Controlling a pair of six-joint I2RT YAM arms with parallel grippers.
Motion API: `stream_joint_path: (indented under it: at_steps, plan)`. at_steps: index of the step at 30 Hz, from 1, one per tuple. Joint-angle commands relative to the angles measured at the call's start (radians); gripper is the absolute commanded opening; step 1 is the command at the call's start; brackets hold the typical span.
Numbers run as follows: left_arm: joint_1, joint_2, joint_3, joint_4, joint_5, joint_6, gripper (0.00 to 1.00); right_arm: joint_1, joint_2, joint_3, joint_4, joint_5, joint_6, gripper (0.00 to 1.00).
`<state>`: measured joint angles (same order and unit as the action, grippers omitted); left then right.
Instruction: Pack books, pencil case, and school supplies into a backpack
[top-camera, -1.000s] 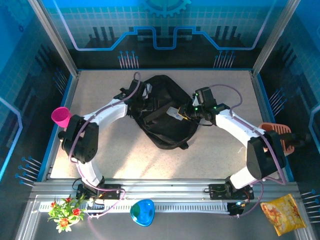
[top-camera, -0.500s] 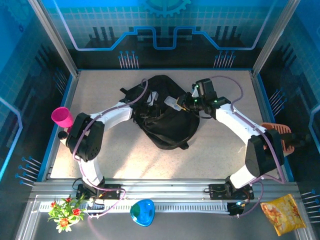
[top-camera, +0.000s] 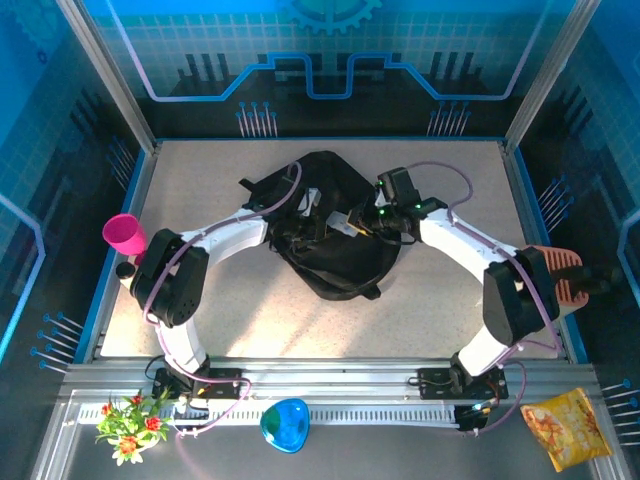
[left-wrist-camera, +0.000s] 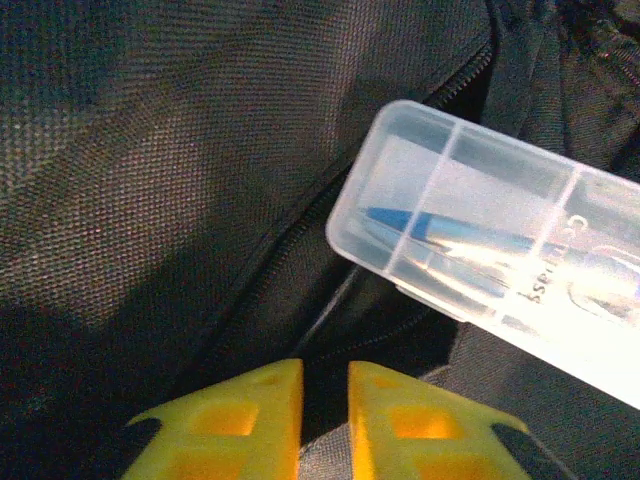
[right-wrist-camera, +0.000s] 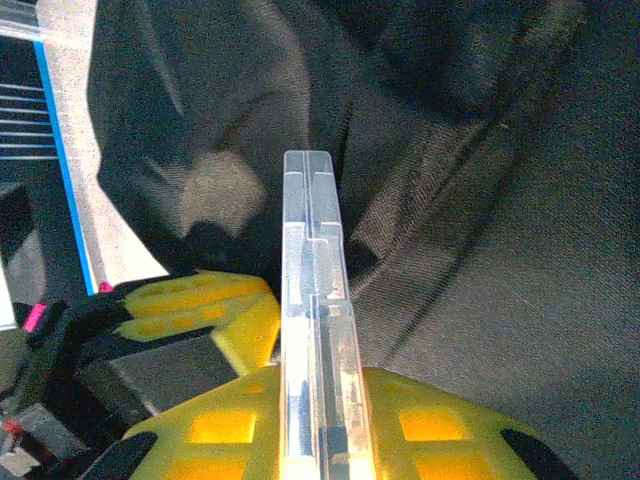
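While clamped edgewise, pencil case (right-wrist-camera: 315, 300) points leftward

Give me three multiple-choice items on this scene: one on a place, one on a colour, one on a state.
1. The pink cup stands: A at the table's left edge; B on the backpack; C by the right arm.
2. The pen in the clear case is: A red; B blue; C green.
3. The right gripper is: A open; B shut on a book; C shut on the clear case.
A, it stands at the left rim; B, blue shows through the plastic; C, yellow fingers clamp the case.
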<state>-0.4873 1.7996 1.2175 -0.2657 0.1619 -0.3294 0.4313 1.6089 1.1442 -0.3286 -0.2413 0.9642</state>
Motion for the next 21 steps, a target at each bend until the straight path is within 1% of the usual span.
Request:
stream_joint_path:
  at_steps: [1,5,9,12,14,16,21]
  plan:
    - [-0.007,-0.006,0.06,-0.12,-0.075,0.056,0.25,0.004,-0.043,-0.073,-0.068,0.046,0.027,0.12]
    - [-0.015,0.022,0.122,-0.172,-0.128,0.12,0.32,0.004,-0.046,-0.116,-0.067,0.053,0.056,0.12]
    - [-0.03,0.083,0.192,-0.231,-0.177,0.189,0.39,0.004,-0.062,-0.137,-0.083,0.087,0.065,0.12]
    - [-0.038,0.138,0.256,-0.285,-0.201,0.222,0.42,0.003,-0.068,-0.139,-0.105,0.109,0.068,0.11]
    - [-0.045,0.17,0.294,-0.316,-0.195,0.239,0.45,0.003,-0.066,-0.141,-0.117,0.118,0.073,0.11]
    - [-0.058,0.2,0.325,-0.341,-0.225,0.266,0.48,0.003,-0.062,-0.14,-0.115,0.12,0.074,0.11]
    - [-0.081,0.27,0.373,-0.382,-0.335,0.31,0.5,0.001,-0.056,-0.143,-0.113,0.131,0.074,0.11]
